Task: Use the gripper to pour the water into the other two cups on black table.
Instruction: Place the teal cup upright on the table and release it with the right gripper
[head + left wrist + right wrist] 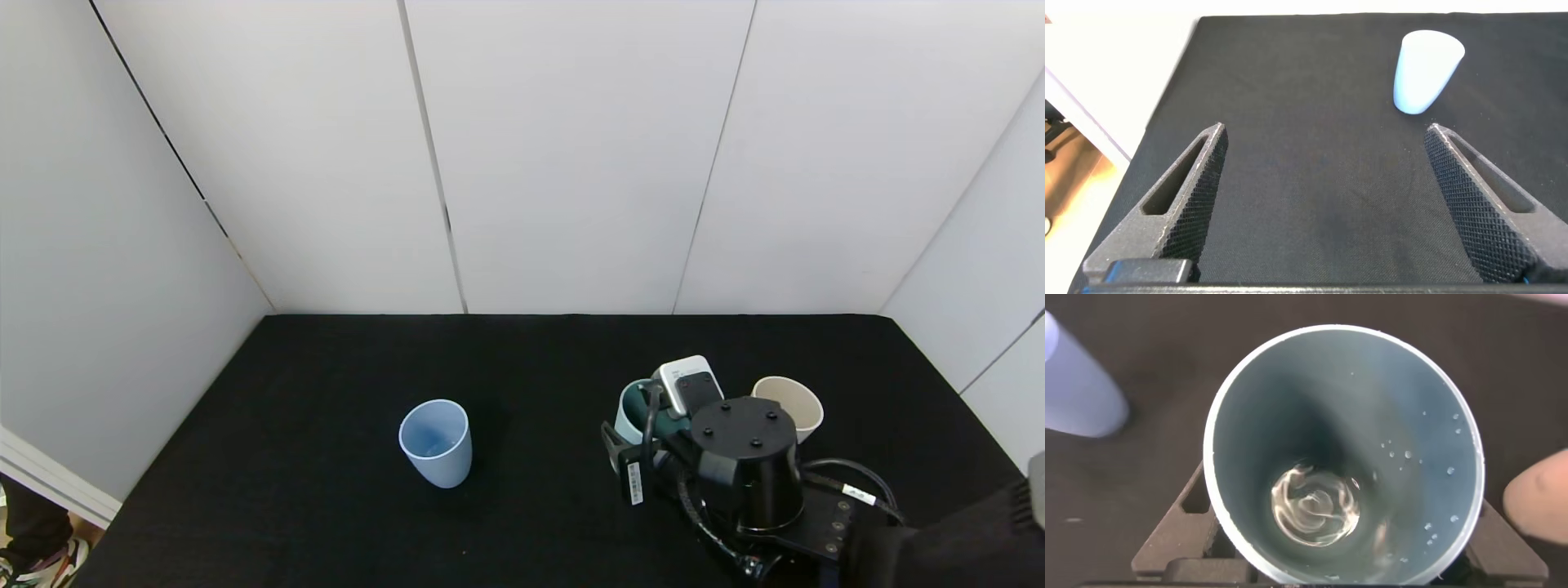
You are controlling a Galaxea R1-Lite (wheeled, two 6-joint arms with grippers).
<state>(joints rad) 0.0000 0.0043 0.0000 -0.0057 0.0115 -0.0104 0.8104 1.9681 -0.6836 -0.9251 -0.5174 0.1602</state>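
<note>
Progress: right gripper [645,457] clamps the teal cup [1343,453], a little water [1315,508] swirling at its bottom. Light blue cup [435,443] at nine o'clock and cream cup [790,404] at two o'clock stand upright; their fill cannot be told. Left gripper [1327,204] hangs wide, idle.

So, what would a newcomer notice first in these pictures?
Probably the right gripper, shut on the teal cup at the table's right side, with water glinting at the cup's bottom. Next, the light blue cup standing alone near the middle and the cream cup just beyond the arm.

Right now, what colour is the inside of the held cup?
Dark teal inside the matte handleless cup; clearest in the right wrist view.
</note>
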